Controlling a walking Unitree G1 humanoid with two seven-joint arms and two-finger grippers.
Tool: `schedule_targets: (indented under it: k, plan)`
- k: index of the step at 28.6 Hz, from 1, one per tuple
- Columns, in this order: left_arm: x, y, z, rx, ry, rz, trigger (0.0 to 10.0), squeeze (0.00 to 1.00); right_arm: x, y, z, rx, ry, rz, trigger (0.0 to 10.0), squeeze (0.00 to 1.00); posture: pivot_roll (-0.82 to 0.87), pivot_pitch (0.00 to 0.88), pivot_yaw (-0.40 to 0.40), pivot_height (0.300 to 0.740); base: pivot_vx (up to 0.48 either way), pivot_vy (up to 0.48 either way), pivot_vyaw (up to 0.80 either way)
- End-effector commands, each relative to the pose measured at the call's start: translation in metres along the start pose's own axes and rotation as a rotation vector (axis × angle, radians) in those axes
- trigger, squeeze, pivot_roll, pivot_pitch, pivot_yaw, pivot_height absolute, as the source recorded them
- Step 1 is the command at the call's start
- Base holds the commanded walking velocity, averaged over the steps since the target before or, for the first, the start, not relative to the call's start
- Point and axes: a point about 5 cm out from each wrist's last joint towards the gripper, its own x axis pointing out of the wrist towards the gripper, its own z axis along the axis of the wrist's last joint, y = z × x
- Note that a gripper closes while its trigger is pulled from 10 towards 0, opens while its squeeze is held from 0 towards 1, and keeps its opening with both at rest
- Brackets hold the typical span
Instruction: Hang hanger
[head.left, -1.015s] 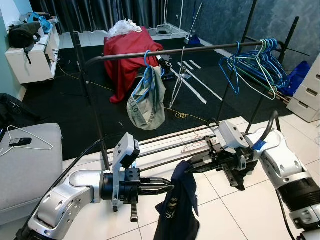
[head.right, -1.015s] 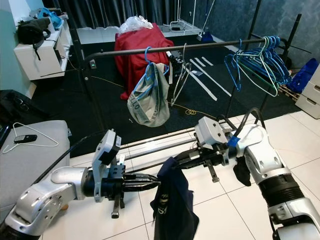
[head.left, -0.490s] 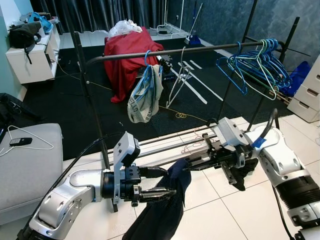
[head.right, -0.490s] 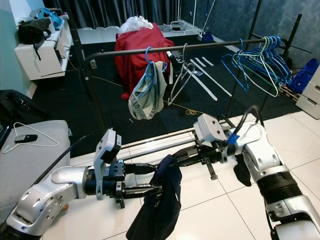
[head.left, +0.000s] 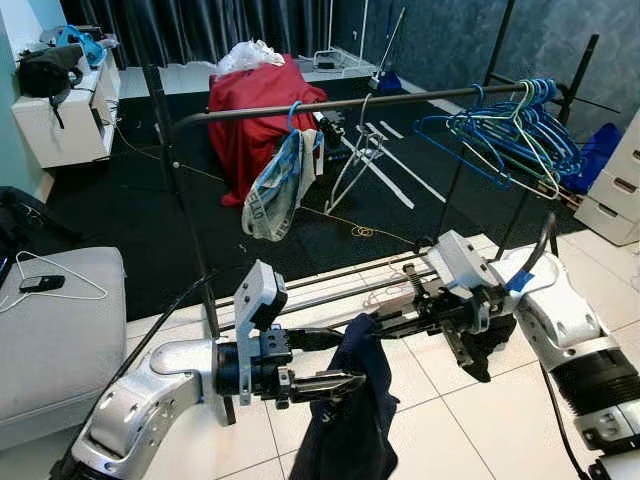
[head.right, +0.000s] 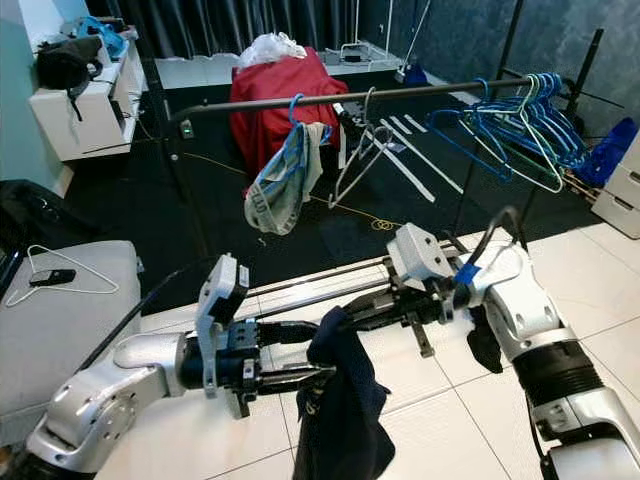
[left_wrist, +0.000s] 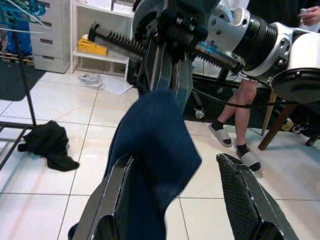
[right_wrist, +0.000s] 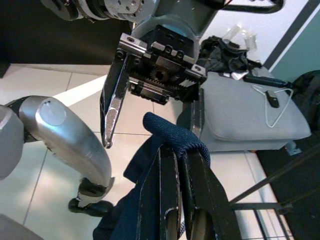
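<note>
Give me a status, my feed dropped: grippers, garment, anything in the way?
Right gripper shut on dark blue garment. Left gripper open, fingers straddling the cloth. Clothes rail beyond, unobstructed; hanger not in hand.

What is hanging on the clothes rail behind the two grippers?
On the black clothes rail: a grey-and-blue bag on a blue hanger, a bare white hanger, and a bunch of blue and green hangers. The bag covers most of its own hanger.

Rail (head.left: 330, 104) free between bare white hanger and bunched hangers (head.left: 510, 125).
</note>
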Motion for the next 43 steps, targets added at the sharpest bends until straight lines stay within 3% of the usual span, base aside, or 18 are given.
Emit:
schedule_targets:
  k: [1,7,16,25,26,28,29,30,31,43]
  plan:
    - [0.006,-0.003,0.004,0.004,-0.017,-0.034,10.0,0.0,0.001,-0.002,0.007,-0.023,-0.003,0.022,0.0,0.0,-0.11,0.07,-0.019,0.74,0.0,0.0,0.0]
    - [0.01,-0.007,0.001,0.026,0.013,-0.058,10.0,0.0,0.004,-0.003,0.006,-0.021,-0.006,0.029,0.0,0.0,-0.11,0.07,-0.017,0.74,0.0,0.0,0.0]
    - [0.01,-0.002,-0.014,0.05,0.09,-0.007,10.0,0.0,0.006,-0.007,0.011,-0.032,-0.031,0.029,0.0,0.0,-0.11,0.068,-0.017,0.74,0.0,0.0,0.0]
    - [0.01,-0.002,-0.015,0.036,0.082,-0.004,10.0,0.0,0.006,-0.008,0.012,-0.033,-0.039,0.028,0.0,0.0,-0.11,0.068,-0.017,0.74,0.0,0.0,0.0]
    - [0.011,-0.001,-0.012,0.026,0.061,-0.002,9.1,0.0,0.006,-0.007,0.013,-0.032,-0.041,0.029,0.0,0.0,-0.11,0.067,-0.016,0.74,0.0,0.0,0.0]
    - [0.011,-0.001,-0.012,0.026,0.061,-0.002,9.1,0.0,0.006,-0.007,0.013,-0.032,-0.041,0.029,0.0,0.0,-0.11,0.067,-0.016,0.74,0.0,0.0,0.0]
    - [0.011,-0.001,-0.009,0.016,0.036,-0.002,2.1,0.0,0.006,-0.007,0.013,-0.03,-0.041,0.032,0.0,0.0,-0.11,0.067,-0.017,0.74,0.0,0.0,0.0]
    - [0.011,-0.001,-0.009,0.016,0.036,-0.002,2.1,0.0,0.006,-0.007,0.013,-0.03,-0.041,0.032,0.0,0.0,-0.11,0.067,-0.017,0.74,0.0,0.0,0.0]
    - [0.012,-0.001,-0.006,0.006,0.013,-0.008,0.0,0.0,0.006,-0.007,0.012,-0.028,-0.041,0.034,0.0,0.0,-0.11,0.067,-0.017,0.74,0.0,0.0,0.0]
    - [0.012,-0.002,-0.002,-0.02,-0.036,-0.036,0.0,0.0,0.007,-0.006,0.011,-0.022,-0.035,0.038,0.0,0.0,-0.11,0.066,-0.018,0.74,0.0,0.0,0.0]
